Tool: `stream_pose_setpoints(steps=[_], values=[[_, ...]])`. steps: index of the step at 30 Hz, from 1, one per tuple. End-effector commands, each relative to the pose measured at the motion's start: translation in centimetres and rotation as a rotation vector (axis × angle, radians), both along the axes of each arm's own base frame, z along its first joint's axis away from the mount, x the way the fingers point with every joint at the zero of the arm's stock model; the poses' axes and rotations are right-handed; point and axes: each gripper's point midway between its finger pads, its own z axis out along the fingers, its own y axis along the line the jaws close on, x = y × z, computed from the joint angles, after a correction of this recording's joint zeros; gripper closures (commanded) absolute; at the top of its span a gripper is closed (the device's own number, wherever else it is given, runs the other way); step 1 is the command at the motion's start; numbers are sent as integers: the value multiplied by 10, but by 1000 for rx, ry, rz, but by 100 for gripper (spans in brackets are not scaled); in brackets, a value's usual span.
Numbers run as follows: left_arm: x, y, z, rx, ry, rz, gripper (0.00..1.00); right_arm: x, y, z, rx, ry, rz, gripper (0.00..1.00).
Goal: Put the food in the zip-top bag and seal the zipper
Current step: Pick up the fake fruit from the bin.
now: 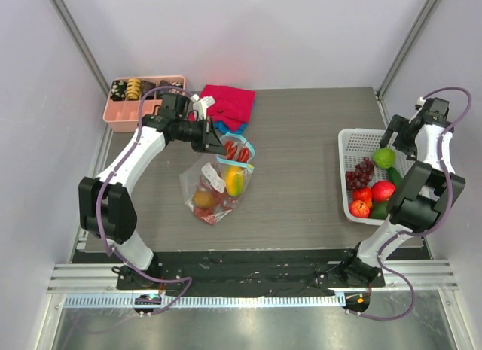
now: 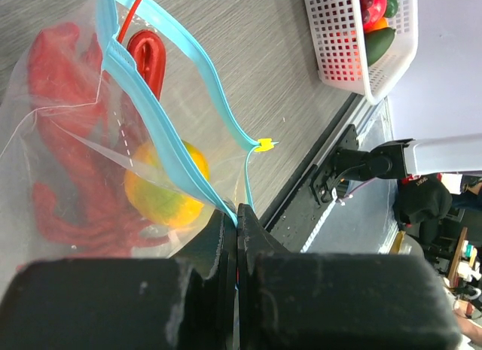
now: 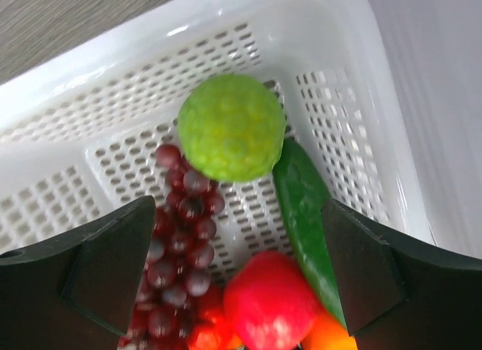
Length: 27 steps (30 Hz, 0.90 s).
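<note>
The clear zip-top bag (image 1: 213,186) lies at the table's middle left, its teal zipper (image 2: 154,113) open, with a yellow slider (image 2: 263,144). Inside are a red lobster (image 2: 64,147), a yellow-green fruit (image 2: 162,190) and an orange fruit (image 1: 203,199). My left gripper (image 1: 218,147) is shut on the zipper strip (image 2: 237,214). My right gripper (image 3: 241,267) is open above the white basket (image 3: 113,86), over a lime (image 3: 231,128), grapes (image 3: 181,245), a red fruit (image 3: 271,301) and a green vegetable (image 3: 305,222).
The basket (image 1: 346,150) stands at the right edge. A pink tray (image 1: 124,113) with black and tan pieces sits at the back left. Red cloth (image 1: 230,101) and blue cloth (image 1: 228,127) lie behind the bag.
</note>
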Motion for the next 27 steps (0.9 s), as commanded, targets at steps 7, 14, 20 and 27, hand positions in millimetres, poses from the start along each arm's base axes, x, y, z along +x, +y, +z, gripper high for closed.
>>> stream_pose_setpoints(steps=[7, 14, 20, 27], values=[[5, 2, 6, -4, -6, -15, 100, 33, -11, -28, -35, -30, -41, 11], [8, 4, 2, 8, 14, -16, 100, 37, 0, -60, -38, -3, -17, 13], [10, 3, 1, 9, 26, -15, 100, 37, 5, -76, -24, 17, 7, 13], [11, 2, -2, 9, 41, -10, 100, 43, 0, -80, -39, 19, 7, 13]])
